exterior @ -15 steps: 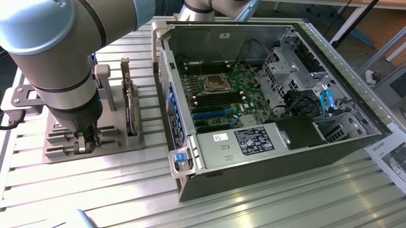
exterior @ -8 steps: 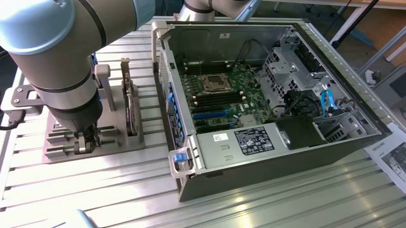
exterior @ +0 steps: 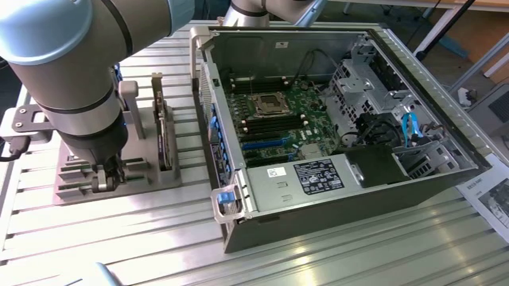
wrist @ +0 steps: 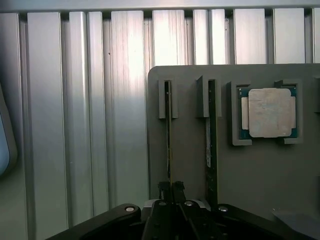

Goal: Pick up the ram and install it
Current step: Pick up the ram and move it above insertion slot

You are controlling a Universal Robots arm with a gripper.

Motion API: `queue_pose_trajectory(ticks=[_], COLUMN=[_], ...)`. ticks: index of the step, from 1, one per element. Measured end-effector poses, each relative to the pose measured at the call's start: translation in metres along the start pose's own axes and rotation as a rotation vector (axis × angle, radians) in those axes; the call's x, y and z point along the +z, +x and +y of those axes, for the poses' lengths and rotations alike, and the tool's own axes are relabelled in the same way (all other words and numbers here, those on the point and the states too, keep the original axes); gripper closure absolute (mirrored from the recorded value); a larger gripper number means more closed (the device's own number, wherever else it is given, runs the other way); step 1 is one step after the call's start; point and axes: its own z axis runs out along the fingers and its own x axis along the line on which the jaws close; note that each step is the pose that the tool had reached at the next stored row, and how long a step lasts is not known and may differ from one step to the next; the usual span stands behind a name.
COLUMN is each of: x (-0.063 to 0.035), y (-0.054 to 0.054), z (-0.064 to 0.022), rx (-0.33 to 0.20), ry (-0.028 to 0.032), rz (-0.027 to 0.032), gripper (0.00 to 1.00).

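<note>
One ram [wrist: 168, 140] stands on edge in a slot of the one grey holder [wrist: 190, 155], with the jaws of the gripper [wrist: 170, 192] pinching its thin edge. Beside it in the holder are one darker card [wrist: 212, 145] and one square processor [wrist: 269, 112]. One open computer case [exterior: 334, 217] sits nearby on the worktop [wrist: 125, 100].

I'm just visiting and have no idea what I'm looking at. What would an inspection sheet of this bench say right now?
Surface: slatted metal table carrying a grey parts holder and an open computer case.
Job's things: the ram stands on edge in a holder slot; the motherboard lies exposed in the case.
Clutter: expansion card and processor chip in the same holder.
Grippers: gripper shut on the ram, down at the holder.
Cables: blue cable and black cable inside the case.
Surroundings: printed sheet at the exterior view's right.
</note>
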Motion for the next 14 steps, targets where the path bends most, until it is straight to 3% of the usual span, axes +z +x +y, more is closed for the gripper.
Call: queue_pose_trajectory(ticks=[14], x=[-0.0154], y=[0.0], z=[0.0005], rx=[0.0], ry=[0.0001], rz=[-0.0001], gripper=[0.88])
